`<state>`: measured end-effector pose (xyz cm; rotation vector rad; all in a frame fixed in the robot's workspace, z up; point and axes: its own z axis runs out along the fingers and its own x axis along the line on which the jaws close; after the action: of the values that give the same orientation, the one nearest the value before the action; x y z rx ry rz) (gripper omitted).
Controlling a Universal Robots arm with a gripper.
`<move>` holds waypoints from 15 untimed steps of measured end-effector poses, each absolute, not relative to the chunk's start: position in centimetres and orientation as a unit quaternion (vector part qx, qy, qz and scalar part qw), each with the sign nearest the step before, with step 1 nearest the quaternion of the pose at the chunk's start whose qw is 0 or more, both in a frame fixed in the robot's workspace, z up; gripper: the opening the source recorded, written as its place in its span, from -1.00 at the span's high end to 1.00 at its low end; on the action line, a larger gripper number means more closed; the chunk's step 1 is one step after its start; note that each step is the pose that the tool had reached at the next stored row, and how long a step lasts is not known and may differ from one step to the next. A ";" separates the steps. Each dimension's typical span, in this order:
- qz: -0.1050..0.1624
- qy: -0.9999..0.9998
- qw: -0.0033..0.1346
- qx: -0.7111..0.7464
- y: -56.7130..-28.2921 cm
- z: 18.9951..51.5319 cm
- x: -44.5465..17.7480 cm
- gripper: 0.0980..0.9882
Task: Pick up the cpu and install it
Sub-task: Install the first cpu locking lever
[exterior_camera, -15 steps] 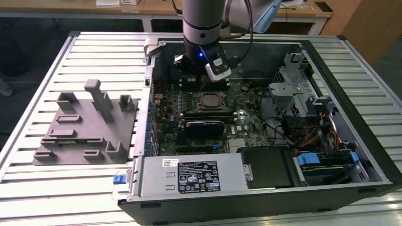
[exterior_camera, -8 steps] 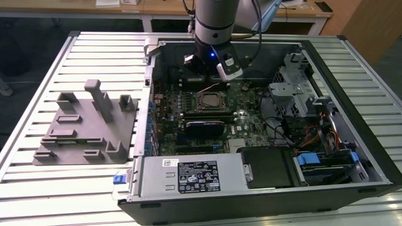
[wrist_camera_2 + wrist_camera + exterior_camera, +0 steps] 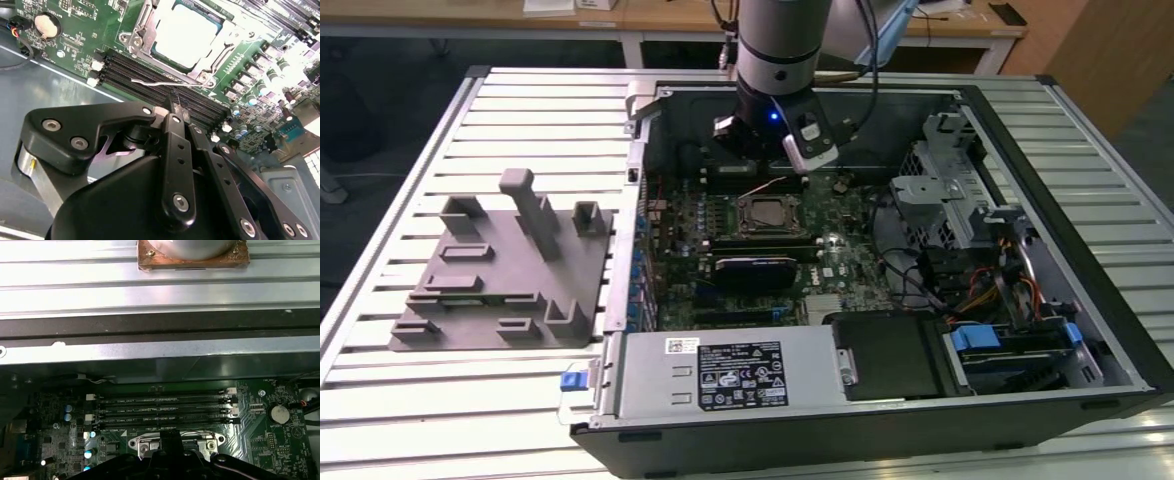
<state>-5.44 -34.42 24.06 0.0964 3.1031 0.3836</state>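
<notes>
The gripper hangs inside the open computer case, its slim black fingers brought together with nothing visibly between them, their tips poised above the memory slots just beside the processor socket. In the exterior view the gripper sits over the far part of the motherboard, a short way beyond the socket.

The cpu already lies in the socket, its pale metal top square within the steel load frame in the second wrist view; it is apart from the fingertips, not touching them. A thin wire retention lever runs along the near edge of the socket, close under the fingertips and nearer to them than the chip is.

The placing appears done, and the work now seems to centre on that lever and frame. Doing it well likely means a slow, shallow contact on the wire alone, keeping the closed tips off the memory slots and the small capacitors beside them, and pressing without dragging across the chip's lid. Whether the frame is fully latched cannot be told.

The grey fixture rests on the slatted table, well apart at the exterior view's left.
</notes>
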 end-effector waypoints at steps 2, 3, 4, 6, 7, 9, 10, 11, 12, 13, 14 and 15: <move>0.122 0.992 0.007 0.031 -34.4 24.0 -5.4 0.98; 0.121 0.992 0.007 0.031 -34.4 24.0 -5.4 0.98; 0.120 0.992 0.007 0.031 -34.4 23.9 -5.4 0.98; 0.118 0.992 0.007 0.032 -34.4 23.9 -5.2 0.98; 0.117 0.993 0.007 0.032 -34.4 23.8 -5.2 0.98; 0.114 0.993 0.007 0.032 -34.4 23.7 -5.1 0.98; 0.112 0.993 0.007 0.033 -34.4 23.6 -5.1 0.98; 0.110 0.993 0.008 0.034 -34.4 23.6 -5.1 0.98; 0.109 0.993 0.008 0.036 -34.4 23.5 -5.1 0.98; 0.107 0.994 0.009 0.038 -34.4 23.5 -5.1 0.98; 0.104 0.994 0.010 0.039 -34.4 23.4 -5.1 0.98; 0.102 0.994 0.011 0.041 -34.4 23.3 -5.1 0.98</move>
<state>-5.08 -34.43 23.33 0.1287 3.1014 0.3168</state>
